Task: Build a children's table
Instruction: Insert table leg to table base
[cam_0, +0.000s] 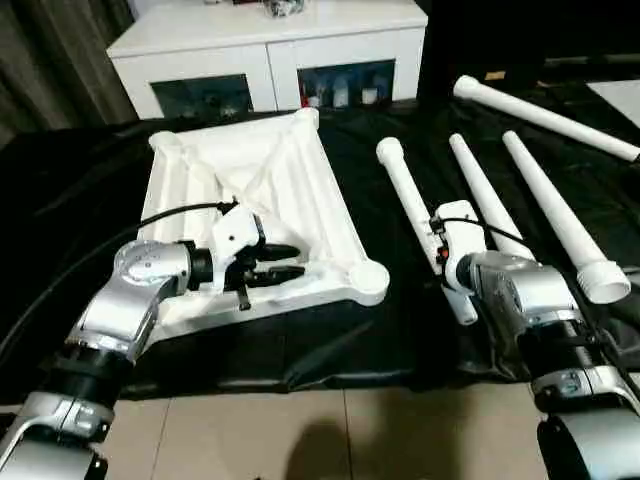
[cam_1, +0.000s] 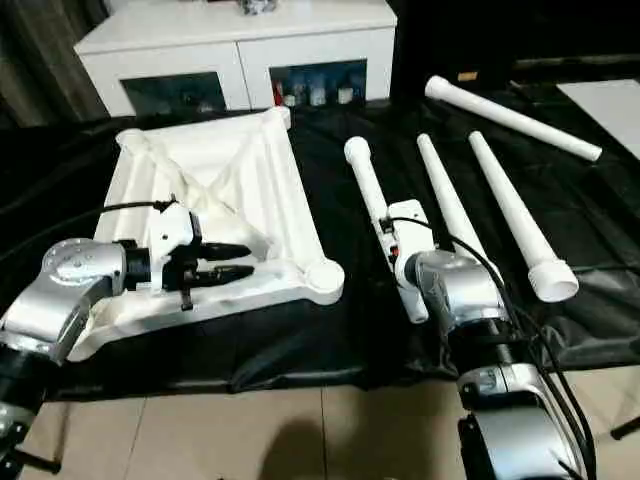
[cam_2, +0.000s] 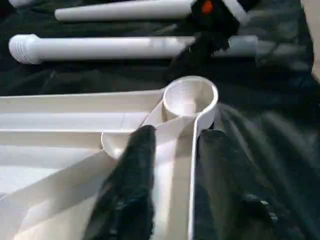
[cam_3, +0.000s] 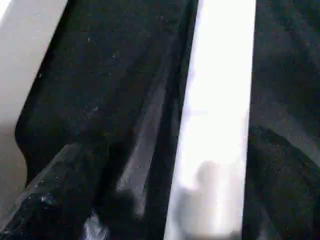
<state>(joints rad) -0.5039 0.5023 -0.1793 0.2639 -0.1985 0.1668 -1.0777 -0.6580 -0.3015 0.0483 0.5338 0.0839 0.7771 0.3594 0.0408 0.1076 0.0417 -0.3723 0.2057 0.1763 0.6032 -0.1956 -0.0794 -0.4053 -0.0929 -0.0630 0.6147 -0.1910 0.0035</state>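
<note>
1. The table top (cam_0: 265, 200) lies upside down on the black cloth (cam_0: 400, 320), ribs and crossed braces facing up, at about 10 o'clock from the middle of the head view. It looks like light, stiff moulded plastic, smooth enough to slide on the cloth; the raised rim and braces are the likely places to take hold.
2. The left gripper (cam_0: 283, 262) hangs over the near edge, pointing toward the near corner socket (cam_0: 368, 277). Its fingers stand narrowly apart astride the rim wall and hold nothing.
3. Four legs lie at 1 to 3 o'clock. The nearest leg (cam_0: 405, 190) sits just beside the top, and two more legs (cam_0: 545, 205) lie past it. The fourth leg (cam_0: 545, 117) rests farther back.
4. The legs look hollow, light and rigid, and they may roll; mid-shaft seems the steadiest grip.
5. The right gripper (cam_3: 165, 200) is lowered astride the nearest leg, fingers wide, probably not touching it.
6. A white cabinet (cam_0: 270, 50) stands at 12 o'clock. Tiled floor (cam_0: 300, 440) lies at 6 o'clock.
</note>
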